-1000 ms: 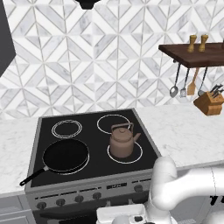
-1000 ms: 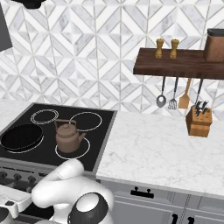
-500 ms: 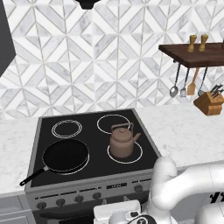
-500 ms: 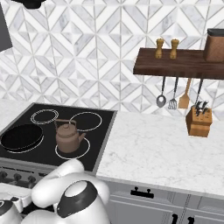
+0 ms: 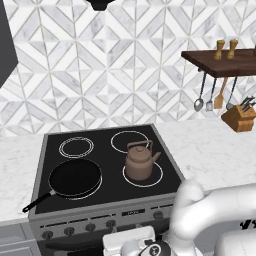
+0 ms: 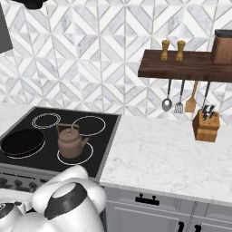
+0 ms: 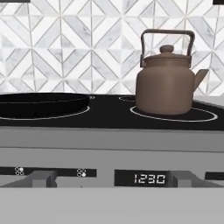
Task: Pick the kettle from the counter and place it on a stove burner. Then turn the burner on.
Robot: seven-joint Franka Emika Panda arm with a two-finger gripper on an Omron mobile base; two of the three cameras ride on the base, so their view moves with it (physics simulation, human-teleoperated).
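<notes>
The copper-brown kettle point(image 5: 140, 162) point(image 6: 70, 141) stands upright on the front right stove burner point(image 5: 156, 180) point(image 6: 86, 157), inside its thin white ring. In the hand view the kettle point(image 7: 166, 83) rises at upper right, spout pointing right, above the stove's front panel. My hand point(image 5: 131, 245) hangs low in front of that panel, well below and apart from the kettle. Its fingers are in view, spread wide open. The white marble counter point(image 5: 215, 150) point(image 6: 167, 149) lies to the right of the stove.
A black frying pan point(image 5: 75, 177) point(image 6: 20, 141) point(image 7: 39, 103) covers the front left burner, handle toward the front. My two grey fingers point(image 7: 41, 178) point(image 7: 188, 178) flank the clock display point(image 7: 148, 178) in the hand view. A knife block point(image 6: 206, 126) and hanging utensils sit under the wooden shelf point(image 6: 181, 65).
My arm's lower links have swung slightly left in front of the stove. The kettle and the pan have stayed where they were.
</notes>
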